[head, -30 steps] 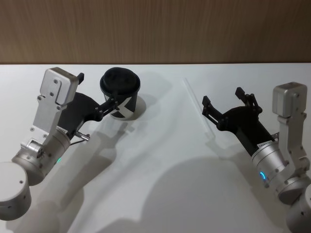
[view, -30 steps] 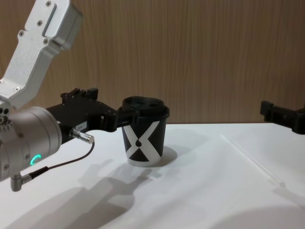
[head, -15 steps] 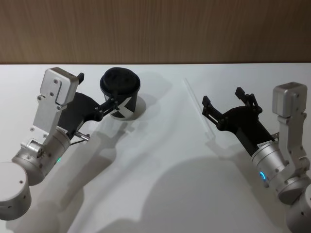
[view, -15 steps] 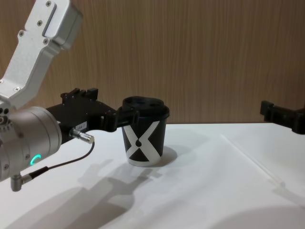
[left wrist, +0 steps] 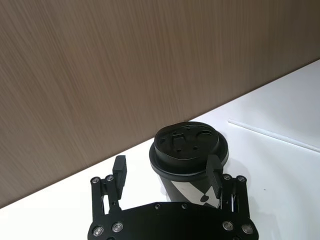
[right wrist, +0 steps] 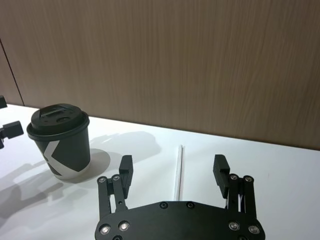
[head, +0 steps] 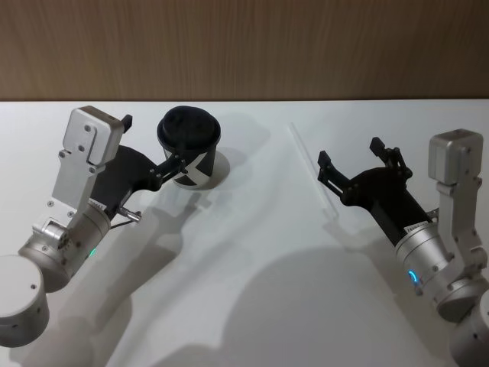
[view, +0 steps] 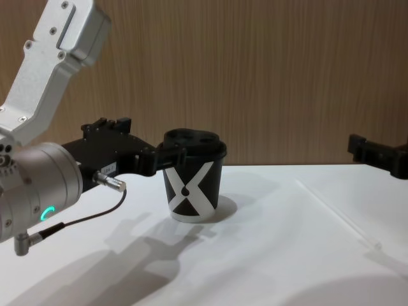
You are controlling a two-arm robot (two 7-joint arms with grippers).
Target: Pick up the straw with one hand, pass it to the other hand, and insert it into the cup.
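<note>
The straw (head: 304,157) lies flat on the worktop (head: 252,260), well apart from the cup (head: 191,145). Its long axis runs away from the robot, with the far end slanting a little toward the cup's side. The right tool (head: 348,157) is the nearer one and hangs above the worktop with its fingers apart and empty. In its wrist view the straw runs lengthwise through the gap, ahead of the tips and nearer one finger. The fingers thus straddle the axis, so the grasp probably needs only a short reach forward and down. The left tool (head: 154,140), also spread and empty, sits at the cup. One of its fingers is against or just beside the lid; I cannot tell which.
</note>
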